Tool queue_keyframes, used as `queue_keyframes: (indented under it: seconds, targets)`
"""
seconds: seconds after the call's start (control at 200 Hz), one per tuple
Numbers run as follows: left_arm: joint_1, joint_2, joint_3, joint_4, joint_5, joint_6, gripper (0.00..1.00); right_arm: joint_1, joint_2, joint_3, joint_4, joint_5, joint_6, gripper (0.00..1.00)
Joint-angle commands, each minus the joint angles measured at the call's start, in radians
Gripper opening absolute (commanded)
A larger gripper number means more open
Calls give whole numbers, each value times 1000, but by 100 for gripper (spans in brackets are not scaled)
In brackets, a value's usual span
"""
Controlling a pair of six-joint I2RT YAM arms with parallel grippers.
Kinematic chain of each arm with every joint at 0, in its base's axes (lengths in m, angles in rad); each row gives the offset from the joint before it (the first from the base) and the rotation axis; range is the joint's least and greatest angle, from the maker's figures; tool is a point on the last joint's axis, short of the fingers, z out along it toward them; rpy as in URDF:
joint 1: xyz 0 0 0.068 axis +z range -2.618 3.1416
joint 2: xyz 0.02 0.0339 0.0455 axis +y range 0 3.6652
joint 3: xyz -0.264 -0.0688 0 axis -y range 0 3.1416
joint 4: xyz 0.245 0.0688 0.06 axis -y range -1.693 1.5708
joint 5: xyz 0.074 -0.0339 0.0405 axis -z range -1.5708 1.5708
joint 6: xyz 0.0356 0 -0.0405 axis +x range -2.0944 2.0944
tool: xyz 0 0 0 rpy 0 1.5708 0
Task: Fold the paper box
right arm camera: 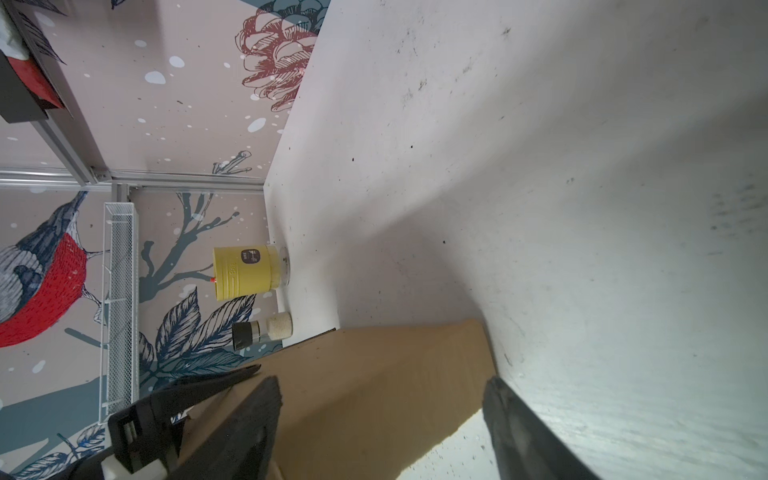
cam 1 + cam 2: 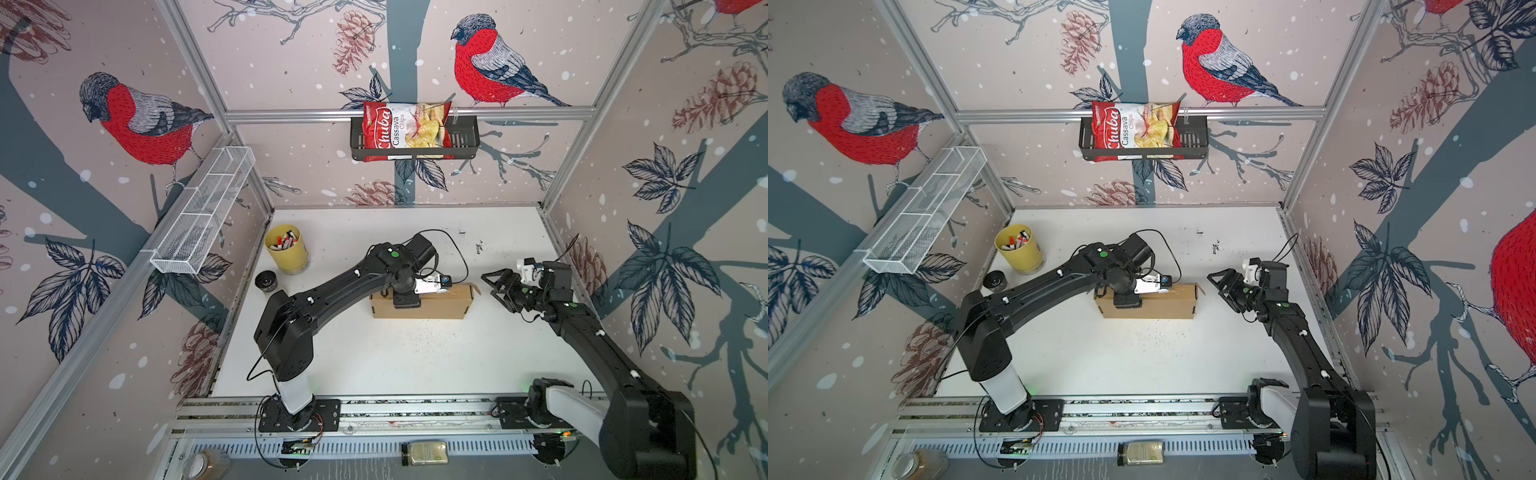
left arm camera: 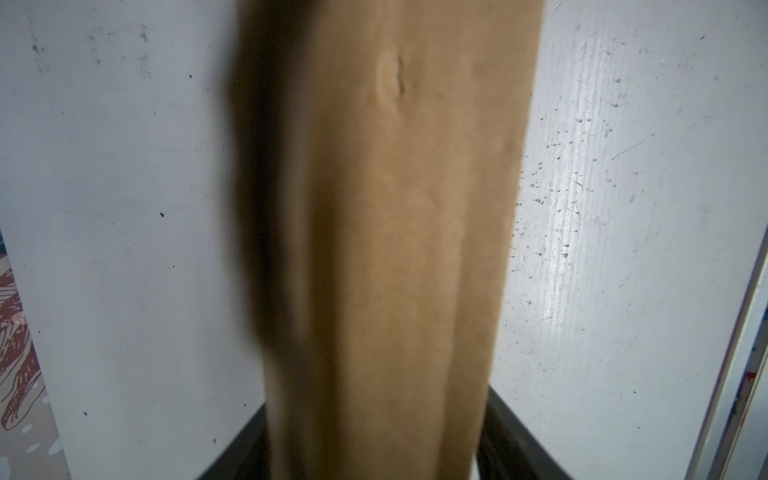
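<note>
Left wrist view: the paper box (image 3: 395, 249), plain brown cardboard, fills the middle of the frame, blurred by closeness. The dark fingers (image 3: 511, 449) of the left tool flank it, one on each side; whether they press the cardboard cannot be told. In both top views the box sits on the white worktop (image 2: 374, 353) as a shallow rectangular form, and the left tool (image 2: 406, 302) points down onto its left part. The right tool (image 2: 492, 286) hovers just off the box's right end, jaws spread wide, empty and apart from the cardboard. A yellow cup (image 2: 287, 249) stands well to the box's left, farther back.
</note>
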Motion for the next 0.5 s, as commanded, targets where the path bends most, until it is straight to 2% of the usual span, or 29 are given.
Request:
queue_keyframes:
  seconds: [0.0, 0.14, 0.275, 0.415, 0.495]
  targets:
    - [3, 13, 24, -7, -4, 13, 76, 14, -10, 32, -16, 34, -56, 78]
    - [10, 12, 13, 19, -13, 26, 80, 24, -41, 62, -41, 66, -106, 77]
    - [22, 12, 10, 30, -21, 30, 82, 33, -104, 105, -89, 158, -189, 75]
    - [28, -4, 10, 50, -35, 38, 93, 80, -179, 125, -104, 251, -299, 73]
    - [28, -7, 12, 57, -36, 41, 95, 122, -197, 161, -149, 305, -377, 70]
